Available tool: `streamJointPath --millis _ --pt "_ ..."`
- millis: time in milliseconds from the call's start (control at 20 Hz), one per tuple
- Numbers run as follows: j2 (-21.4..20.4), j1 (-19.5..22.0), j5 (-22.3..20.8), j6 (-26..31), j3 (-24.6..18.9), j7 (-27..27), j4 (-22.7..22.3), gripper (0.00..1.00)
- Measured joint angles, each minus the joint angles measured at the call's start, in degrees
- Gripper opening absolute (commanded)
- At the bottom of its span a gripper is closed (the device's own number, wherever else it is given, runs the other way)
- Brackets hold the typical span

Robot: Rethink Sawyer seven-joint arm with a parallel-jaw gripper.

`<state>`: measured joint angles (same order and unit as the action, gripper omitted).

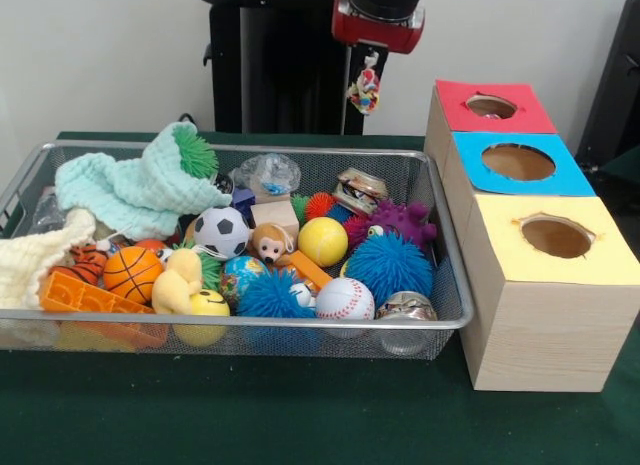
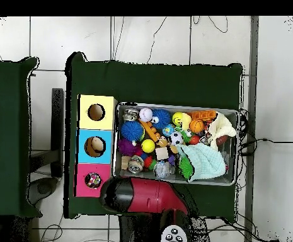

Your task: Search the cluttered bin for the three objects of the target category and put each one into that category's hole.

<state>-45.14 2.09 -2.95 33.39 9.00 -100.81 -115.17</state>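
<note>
My gripper (image 1: 364, 65) hangs from the red and black arm (image 1: 380, 15) at the top, behind the bin's far right corner. It is shut on a small white scrap with coloured spots (image 1: 365, 89), which dangles in the air left of the red-panel hole (image 1: 491, 106). In the overhead view the arm (image 2: 145, 195) covers the gripper and the scrap, just beside the red-panel hole (image 2: 93, 180), where something mottled shows inside. The wire mesh bin (image 1: 300, 150) is full of toys. I see no other spotted scrap in it.
The wooden box also has a blue-panel hole (image 1: 518, 162) and a yellow-panel hole (image 1: 556, 236). A mint-green waffle cloth (image 1: 140, 190) and a cream knitted cloth (image 1: 30, 255) lie at the bin's left, among balls, spiky toys and cans.
</note>
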Motion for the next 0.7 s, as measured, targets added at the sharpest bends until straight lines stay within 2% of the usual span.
streamJointPath --millis 300,700 --pt "0.01 -0.99 3.21 6.54 0.03 -0.01 0.30 0.00" --pt "0.04 -2.49 4.86 13.11 0.38 -0.06 1.91 0.00"
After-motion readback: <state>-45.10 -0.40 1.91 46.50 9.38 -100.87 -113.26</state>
